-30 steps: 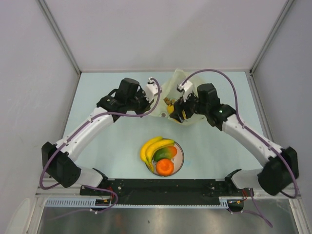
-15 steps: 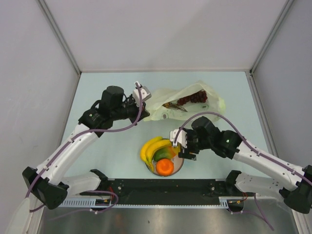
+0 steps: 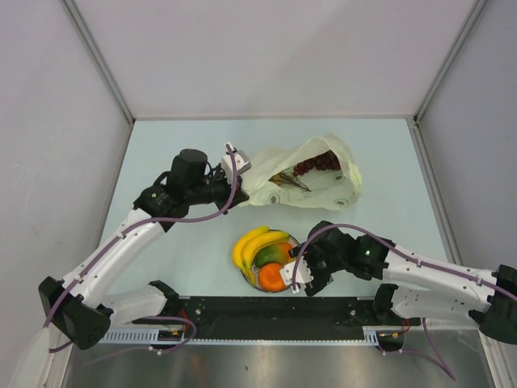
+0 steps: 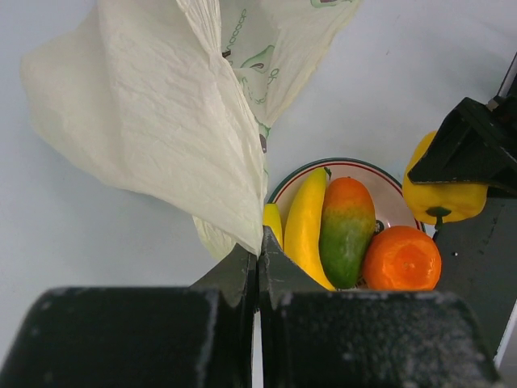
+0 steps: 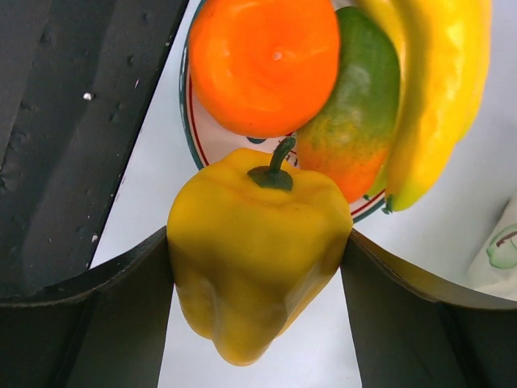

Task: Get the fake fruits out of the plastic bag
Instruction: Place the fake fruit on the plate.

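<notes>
Out and resting on the round white red-rimmed plate [image 4: 347, 162]: yellow plastic banana bunch [image 3: 252, 242], green-red mango [image 3: 271, 256], round orange [image 3: 272, 277]. The right gripper [image 5: 258, 267] clamps a yellow plastic bell pepper [image 5: 258, 234] just beside the plate's rim, not yet deposited. Beyond the plate, the left gripper [image 4: 258, 263] pinches the crinkled translucent plastic bag [image 3: 315, 184] by its edge; the dark grape bunch [image 3: 317, 163] is inside it and yet to be removed.

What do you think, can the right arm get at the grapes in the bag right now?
Probably not yet. The right gripper is shut on a yellow pepper by the plate, so it is occupied. The grapes lie inside the plastic bag, whose edge the left gripper pinches.
</notes>
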